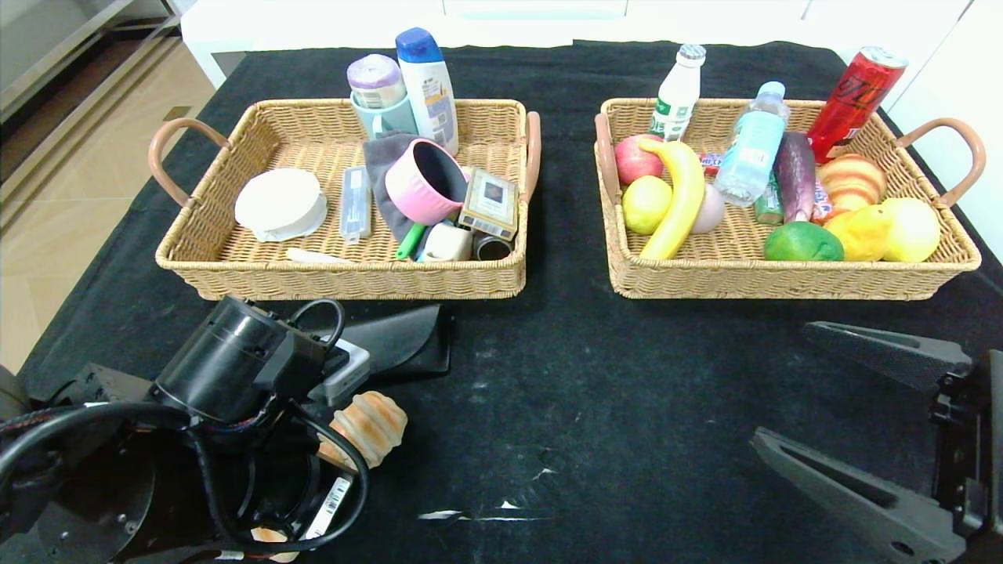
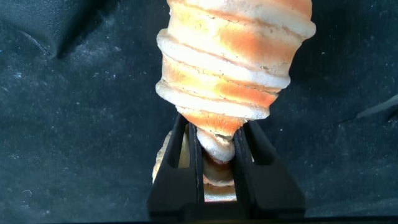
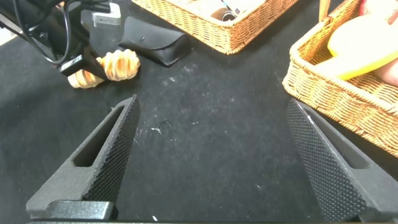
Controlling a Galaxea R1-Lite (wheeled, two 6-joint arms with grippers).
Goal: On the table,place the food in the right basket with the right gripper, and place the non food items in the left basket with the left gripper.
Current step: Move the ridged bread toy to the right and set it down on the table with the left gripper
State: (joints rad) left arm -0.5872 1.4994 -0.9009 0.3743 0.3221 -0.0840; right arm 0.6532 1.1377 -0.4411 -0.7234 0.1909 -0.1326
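1. Left gripper: pinching the middle of the striped bread roll, lying on the table beside the glasses case.
2. Right gripper: hovering spread wide over bare cloth, holding nothing.

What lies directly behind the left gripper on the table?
A black glasses case lies flat on the cloth behind the left gripper, which pinches the bread roll; the arm covers the case's near end.

The left gripper sits at seven o'clock, jaws clamped tight. The right gripper rests at four o'clock, fingers spread wide.
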